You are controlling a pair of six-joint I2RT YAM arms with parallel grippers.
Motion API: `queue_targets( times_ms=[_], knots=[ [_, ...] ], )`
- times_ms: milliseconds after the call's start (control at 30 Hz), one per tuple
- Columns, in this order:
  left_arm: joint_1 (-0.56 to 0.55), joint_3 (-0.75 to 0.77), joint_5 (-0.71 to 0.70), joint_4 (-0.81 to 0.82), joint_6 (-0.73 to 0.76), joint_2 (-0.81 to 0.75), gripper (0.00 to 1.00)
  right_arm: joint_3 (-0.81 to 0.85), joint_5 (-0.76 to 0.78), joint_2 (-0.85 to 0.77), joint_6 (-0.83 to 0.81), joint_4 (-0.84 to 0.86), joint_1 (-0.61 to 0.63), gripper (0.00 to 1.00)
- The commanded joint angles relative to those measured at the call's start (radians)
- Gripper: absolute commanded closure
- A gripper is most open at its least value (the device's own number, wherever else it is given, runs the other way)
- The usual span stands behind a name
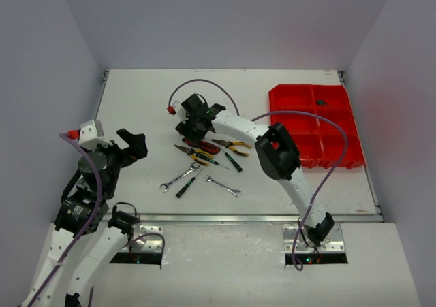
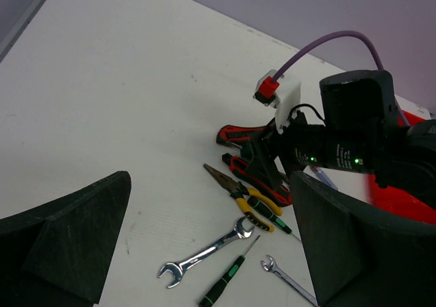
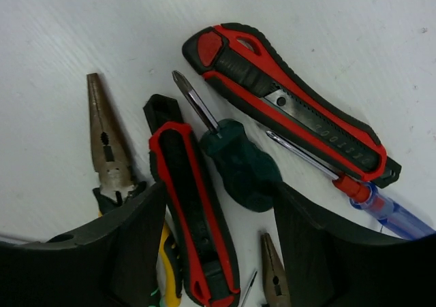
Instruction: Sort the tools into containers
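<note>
The tools lie in a loose pile mid-table. My right gripper [image 1: 193,127] hangs low over the pile, open [image 3: 218,249]. Its fingers [image 3: 102,252] straddle a red-black utility knife [image 3: 194,212] and a stubby green screwdriver [image 3: 238,160]. A second red-black knife [image 3: 286,103], a blue-red screwdriver [image 3: 371,201] and pliers noses [image 3: 105,140] lie around them. My left gripper [image 1: 134,143] is open and empty [image 2: 208,242], raised left of the pile. To the right of it lie a silver wrench [image 2: 204,254], a green-black screwdriver [image 2: 223,284], a small wrench [image 2: 286,280] and yellow pliers [image 2: 245,197]. The red compartment tray [image 1: 340,158] stands at the right.
The right arm's forearm [image 1: 279,154] and purple cable [image 1: 334,150] cross between the pile and the tray. Grey walls enclose the table on three sides. A small dark item [image 1: 320,103] sits in a back tray compartment.
</note>
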Motion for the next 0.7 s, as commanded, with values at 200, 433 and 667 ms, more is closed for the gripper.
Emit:
queue_targets(
  times_ms=[200,433,667],
  knots=[
    [-0.011,-0.001,0.022,0.045,0.003,0.000,0.00,0.066,0.056,0.032,-0.044,0.050,-0.019,0.48],
    [-0.011,-0.003,0.022,0.047,0.003,-0.005,0.00,0.067,0.012,0.059,-0.036,0.024,-0.040,0.57],
    [-0.011,-0.003,0.022,0.047,0.003,-0.002,0.00,0.050,-0.003,0.074,-0.041,0.010,-0.043,0.59]
  ],
)
